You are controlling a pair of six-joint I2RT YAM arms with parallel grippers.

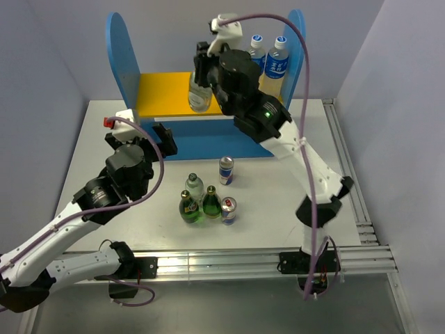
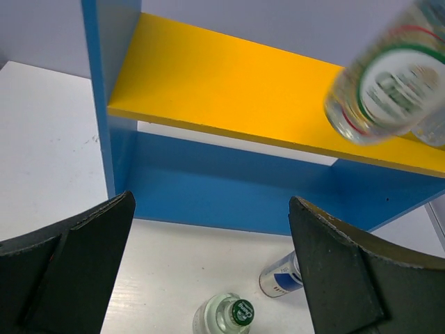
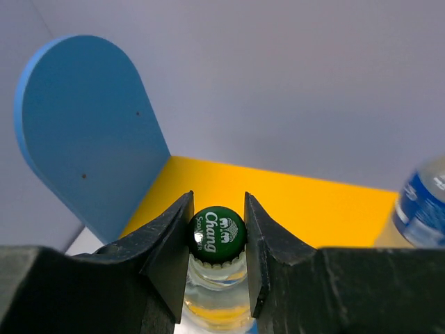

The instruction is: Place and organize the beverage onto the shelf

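One level of the blue shelf (image 1: 122, 49), its yellow upper board (image 1: 163, 94), takes this drink. Better lower it straight and upright, releasing only when the base stands flat; if it touches now, I cannot tell. The right arm (image 1: 278, 132) reaches far forward, the right gripper (image 3: 217, 216) pinching the clear Chang bottle (image 3: 215, 292) at its green cap (image 3: 217, 233). The left gripper (image 2: 212, 209) hangs nearer, jaws spread wide.

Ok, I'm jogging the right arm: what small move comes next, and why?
Probably lower the clear bottle down onto the yellow board. The right gripper has its jaws shut on the green cap, the bottle hangs over the board, and whether its base has landed is unclear.
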